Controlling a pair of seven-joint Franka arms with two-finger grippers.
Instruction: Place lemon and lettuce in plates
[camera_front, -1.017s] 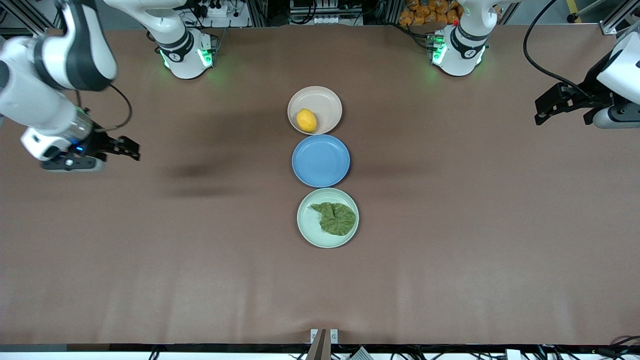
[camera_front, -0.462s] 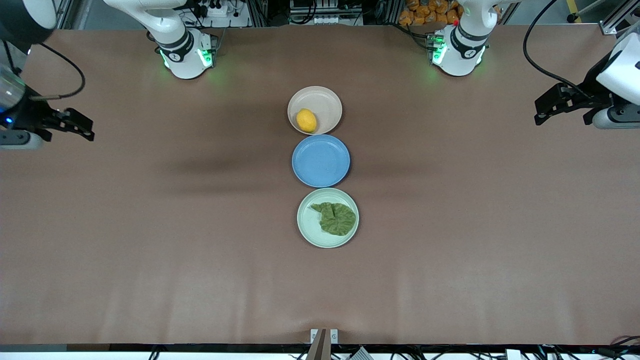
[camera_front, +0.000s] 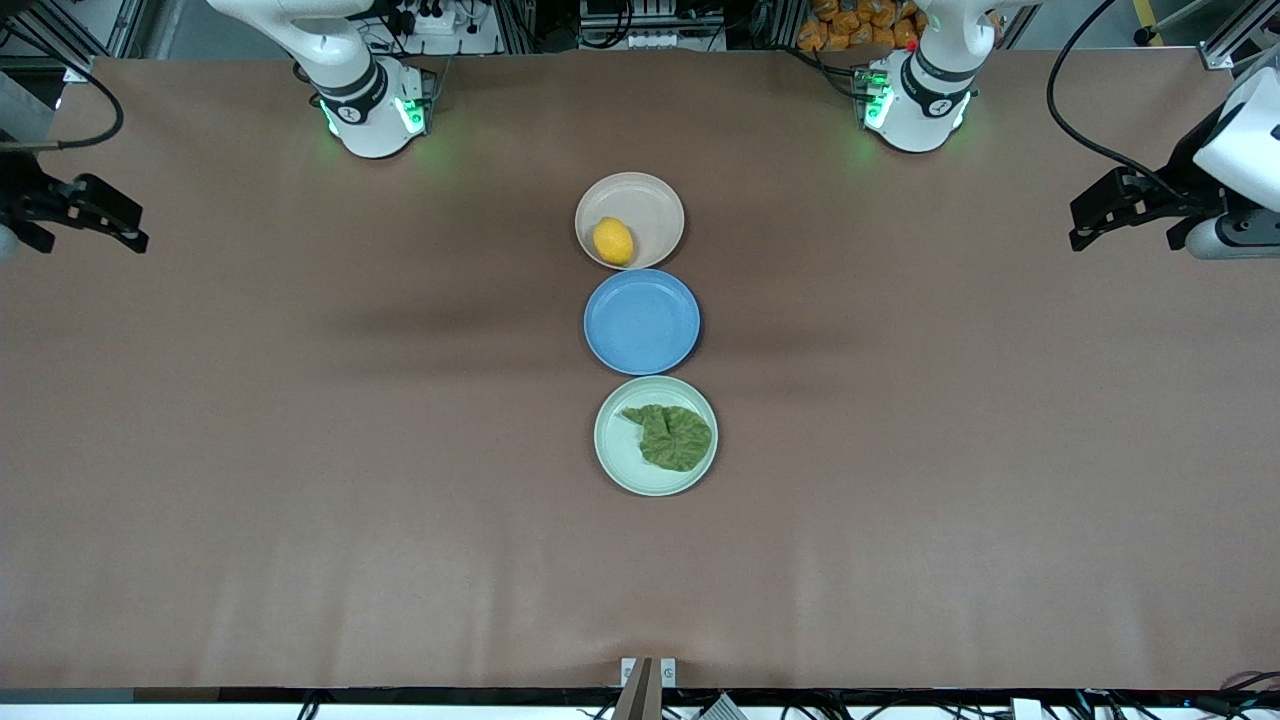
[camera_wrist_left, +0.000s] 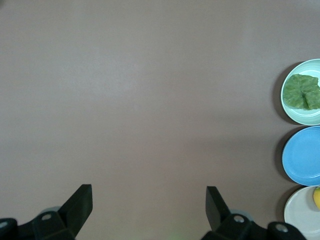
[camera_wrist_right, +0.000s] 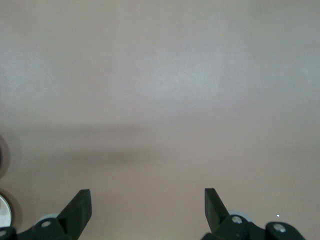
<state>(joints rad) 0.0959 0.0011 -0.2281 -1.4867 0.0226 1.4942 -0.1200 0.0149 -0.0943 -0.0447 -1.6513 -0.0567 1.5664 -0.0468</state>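
The right gripper (camera_front: 125, 228) has drawn back, spread and empty like the left gripper (camera_front: 1085, 225), leaving lemon (camera_front: 612, 241) and lettuce (camera_front: 671, 436) plated, so the task looks done.

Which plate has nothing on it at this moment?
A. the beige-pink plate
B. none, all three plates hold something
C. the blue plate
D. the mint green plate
C: the blue plate is bare, while the lemon lies in the beige-pink plate and the lettuce lies in the mint green plate.
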